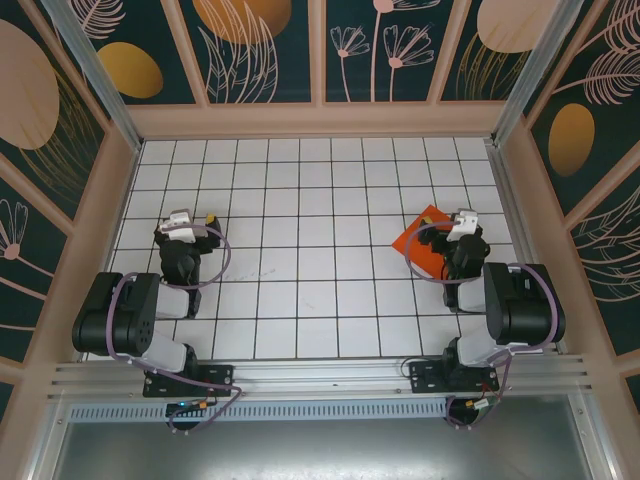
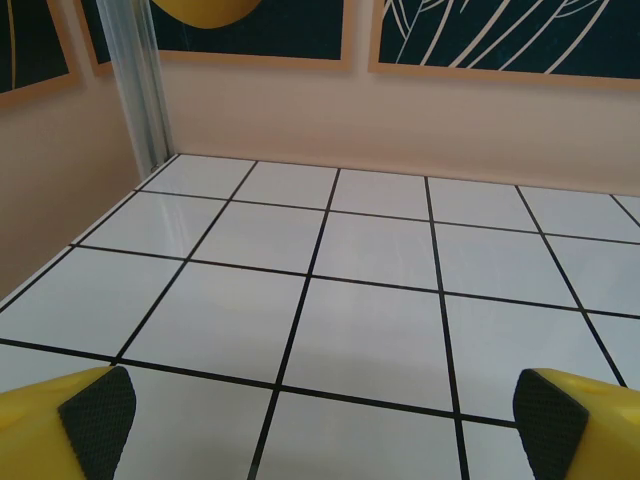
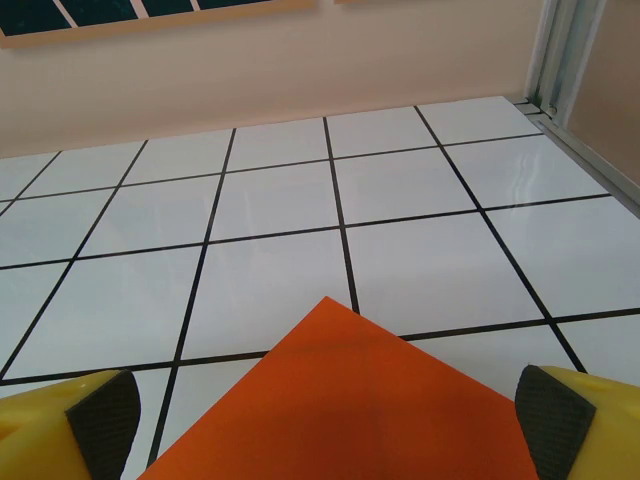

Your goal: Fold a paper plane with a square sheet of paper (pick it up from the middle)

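Looking down the right wrist cam first: the right gripper (image 3: 328,430) has its jaws spread as wide as they go and isn't holding anything. Its dark pads (image 3: 100,425) sit out at the bottom corners on yellow fingers. The square sheet of paper (image 3: 350,410) lies flat on the white tiled table (image 3: 400,190) right under that gap, with one corner pointing toward the back wall. The fingertips don't touch the paper but hang above it.

From the top camera the orange-red sheet (image 1: 425,250) sits on the right side of the table, turned like a diamond. Its near part is hidden under the right wrist, and a lilac cable (image 1: 412,255) loops across it.

Over on the left, the left gripper (image 2: 320,420) is wide open too and empty. Its pads (image 2: 95,415) frame nothing but bare white tiles with black grid lines, well apart from the paper.
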